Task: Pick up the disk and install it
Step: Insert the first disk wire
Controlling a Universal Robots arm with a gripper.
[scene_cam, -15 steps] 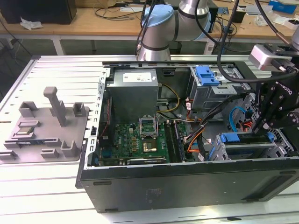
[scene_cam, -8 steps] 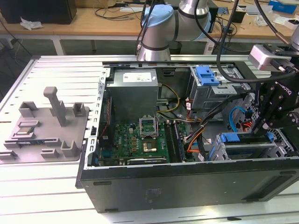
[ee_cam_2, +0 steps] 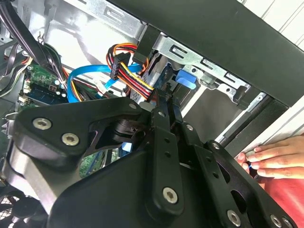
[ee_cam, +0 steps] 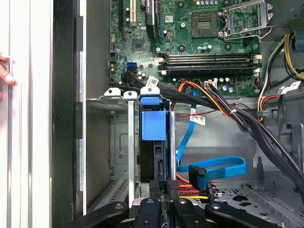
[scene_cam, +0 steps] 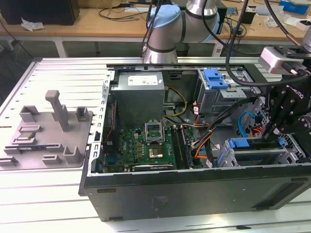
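The disk (ee_cam: 156,142) stands on edge inside the drive cage (ee_cam: 128,142) of the open computer case, and its blue plastic rail (ee_cam: 154,124) faces the first wrist camera. My gripper (ee_cam: 166,190) sits at the disk's rear end with its black fingers (ee_cam: 156,187) drawn close together on that end. In the exterior view the gripper (scene_cam: 269,137) hangs over the cage at the view's right, beside the blue rail end (scene_cam: 239,143). The second wrist view has the gripper (ee_cam_2: 166,102) reaching toward the blue rail (ee_cam_2: 183,80) in the cage.
Bundled power cables (ee_cam: 223,107) and a blue data cable (ee_cam: 218,167) run right beside the cage. The motherboard (scene_cam: 146,148) and grey power supply (scene_cam: 141,92) fill the case's left half in the exterior view. A person's hand (ee_cam_2: 273,159) is over the table beside the case. A grey fixture (scene_cam: 48,128) stands outside on the exterior view's left.
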